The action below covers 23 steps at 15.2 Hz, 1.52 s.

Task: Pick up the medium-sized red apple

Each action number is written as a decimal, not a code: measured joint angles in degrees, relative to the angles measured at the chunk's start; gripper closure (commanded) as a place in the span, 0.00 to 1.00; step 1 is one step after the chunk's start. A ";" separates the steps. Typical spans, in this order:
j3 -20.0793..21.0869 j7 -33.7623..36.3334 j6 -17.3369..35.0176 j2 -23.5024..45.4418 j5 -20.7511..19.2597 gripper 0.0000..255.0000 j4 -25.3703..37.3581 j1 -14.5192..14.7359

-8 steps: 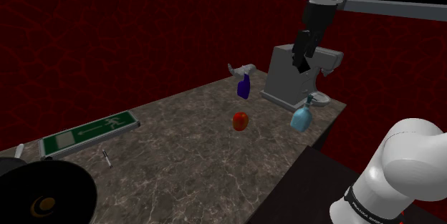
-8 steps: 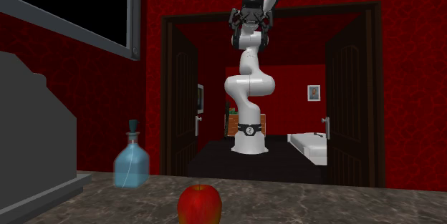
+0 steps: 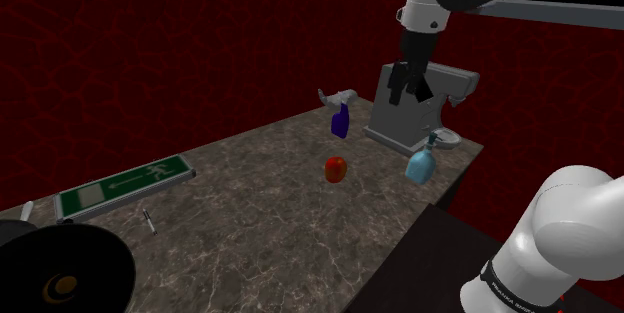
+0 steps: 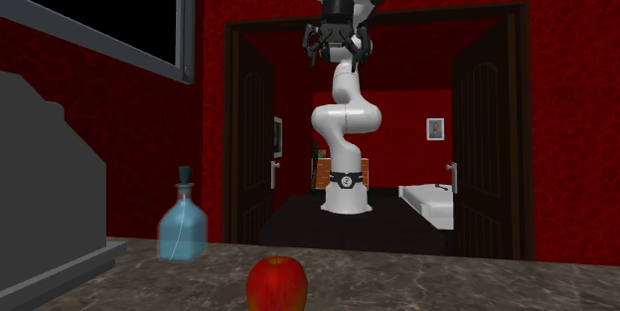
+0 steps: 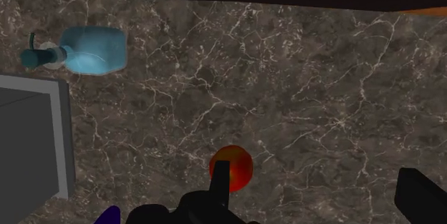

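A red apple [image 3: 336,168] was seen resting upright on a dark marbled counter [image 3: 250,236], roughly in the middle of its width, with bare stone all around it. In the shoulder view a light blue bottle [image 3: 421,164] was placed near it to the right, beside a grey machine [image 3: 398,119], and a hammer with a dark blue handle was found farther back by the red wall [image 3: 180,51]. A green sign [image 3: 122,183] was laid flat well apart to that view's left. The gripper [image 3: 410,81] was held high above the counter, in front of the machine's upper part and well clear of the apple. In the wrist view its fingers [image 5: 220,179] were spread wide with nothing clasped between them, so the gripper was released; the apple was seen on the counter far below, partly covered by one finger. In the second exterior view the apple was set at the counter's near edge.
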 measured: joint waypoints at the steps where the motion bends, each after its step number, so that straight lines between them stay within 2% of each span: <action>1: -0.38 -0.33 1.67 1.07 0.11 0.00 -0.77 0.01; 11: -5.38 -6.54 17.18 20.13 2.12 0.00 0.81 -0.28; 19: -7.91 -13.36 24.68 36.98 6.79 0.00 8.02 -1.00; 23: -7.95 -16.55 27.20 46.31 9.88 0.00 13.60 -1.74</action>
